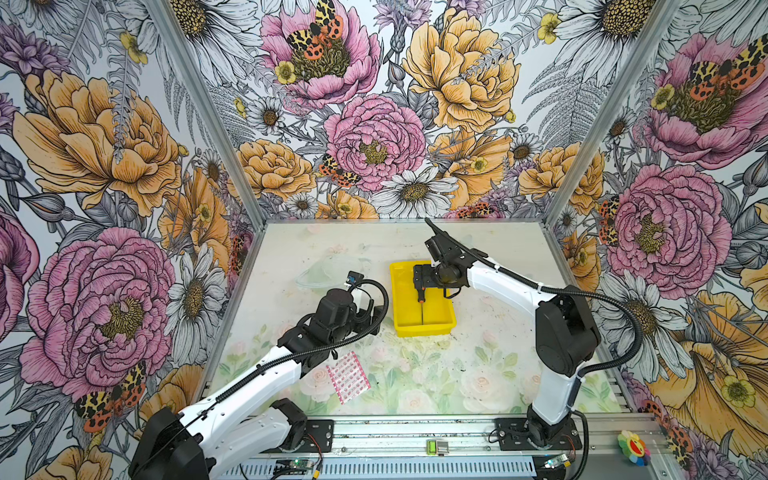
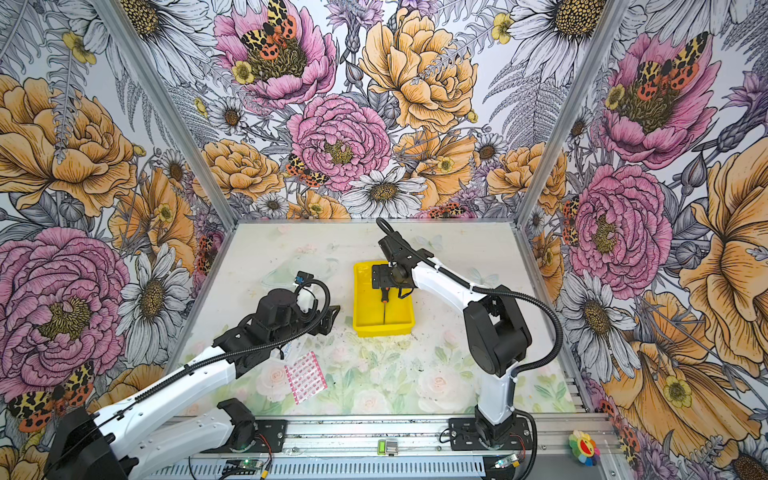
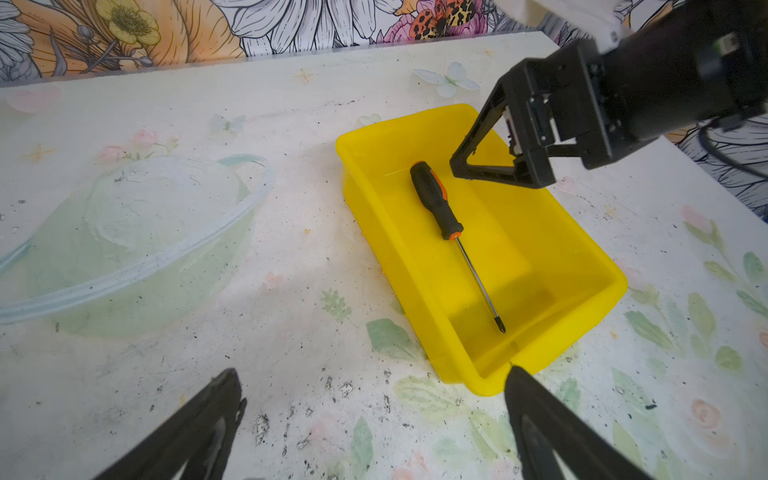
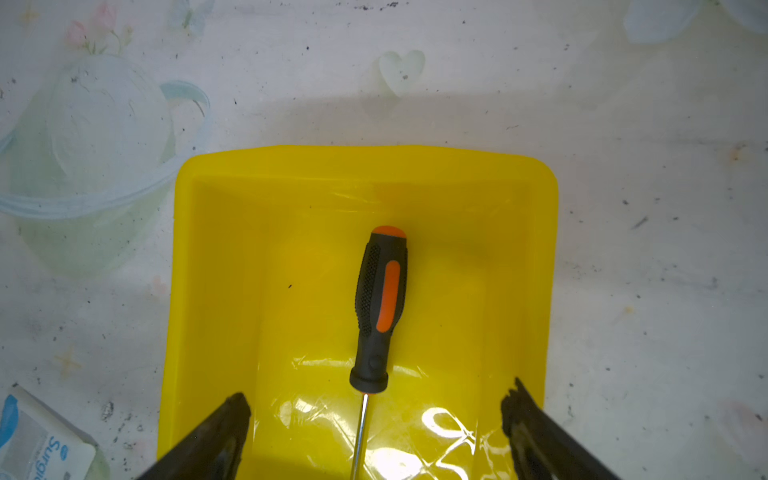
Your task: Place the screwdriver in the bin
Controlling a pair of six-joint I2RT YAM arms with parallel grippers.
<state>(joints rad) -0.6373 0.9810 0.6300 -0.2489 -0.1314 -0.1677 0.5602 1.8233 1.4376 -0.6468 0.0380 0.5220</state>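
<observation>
Two arms stand on a metal rail at the near edge of the tabletop [image 1: 490, 365]. A small green-lit display [image 1: 432, 446] sits on the rail between their bases, its writing too small to read. A many-coloured flower toy [image 1: 632, 446] lies at the near right corner. Just beyond the rail on the left lies a pink-patterned packet [image 1: 348, 376]. A white-and-blue packet [image 4: 41, 449], near and left of the bin, bears blue letters that begin "Surgi"; the rest is cut off.

The left arm [image 1: 266, 372] reaches forward and to the right, low over the tabletop. The left claw [image 3: 374, 415] is spread wide and holds nothing, just beside the near left corner of the bin [image 3: 415, 299]. The right arm [image 1: 507, 286] rises from its base, bends at the elbow and stretches left over the far part of the bin, its wrist turned down. The right claw [image 4: 376, 395] hangs above the bin with its jaws well apart, gripping nothing.

The screwdriver [image 4: 380, 299] lies flat on the floor of the bin, free of both claws. Its handle lies toward the far end and its shaft points to the near wall. The bin sits about mid-tabletop. To its left, apart from it, a pale green and blue shape is printed on the tabletop. Flowered walls [image 1: 374, 124] close in the left, right and far sides.
</observation>
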